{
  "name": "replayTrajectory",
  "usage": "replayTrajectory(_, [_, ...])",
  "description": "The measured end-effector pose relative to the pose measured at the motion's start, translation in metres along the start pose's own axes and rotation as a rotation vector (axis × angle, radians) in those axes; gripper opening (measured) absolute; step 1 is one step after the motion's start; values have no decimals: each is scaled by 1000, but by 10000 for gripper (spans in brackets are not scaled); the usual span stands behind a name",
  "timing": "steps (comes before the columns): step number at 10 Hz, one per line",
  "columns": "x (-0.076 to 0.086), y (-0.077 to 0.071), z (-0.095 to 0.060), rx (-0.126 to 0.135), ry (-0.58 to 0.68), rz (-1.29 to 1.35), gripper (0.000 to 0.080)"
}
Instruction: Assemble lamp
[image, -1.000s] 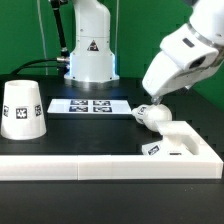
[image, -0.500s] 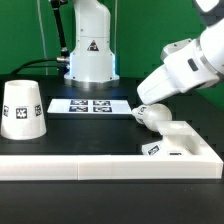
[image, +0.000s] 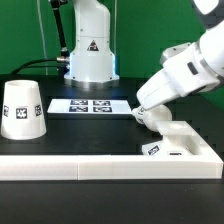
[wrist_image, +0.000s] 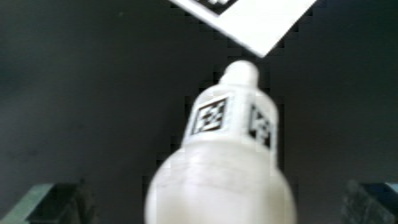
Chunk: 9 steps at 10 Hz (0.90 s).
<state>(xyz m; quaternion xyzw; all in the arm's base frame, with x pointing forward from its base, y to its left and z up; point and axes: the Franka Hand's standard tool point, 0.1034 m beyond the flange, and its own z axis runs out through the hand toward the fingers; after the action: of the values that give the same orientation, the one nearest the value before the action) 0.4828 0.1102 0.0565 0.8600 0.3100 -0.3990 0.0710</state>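
Observation:
The white bulb (image: 153, 118) lies on its side on the black table, against the flat square base (image: 185, 140) at the exterior view's right, with its neck towards the marker board. In the wrist view the bulb (wrist_image: 228, 150) fills the middle, tags on its neck. My gripper (image: 142, 108) is low over the bulb and open. Its dark fingers (wrist_image: 50, 203) stand on either side of the bulb's wide body, with a gap on each side, in the wrist view (wrist_image: 217, 205). The cone shade (image: 22, 108) stands upright at the exterior view's left.
The marker board (image: 92, 105) lies behind the bulb; its corner shows in the wrist view (wrist_image: 267, 20). The long white border rail (image: 70, 168) runs along the front. The white robot pedestal (image: 88, 50) stands at the back.
The arm has tilted over and come down towards the bulb, with the gripper now above it. The bulb, base and shade have not moved.

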Motion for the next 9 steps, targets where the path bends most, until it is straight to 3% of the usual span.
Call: replayTrajectory(9, [21,4,35,1,27,1,699])
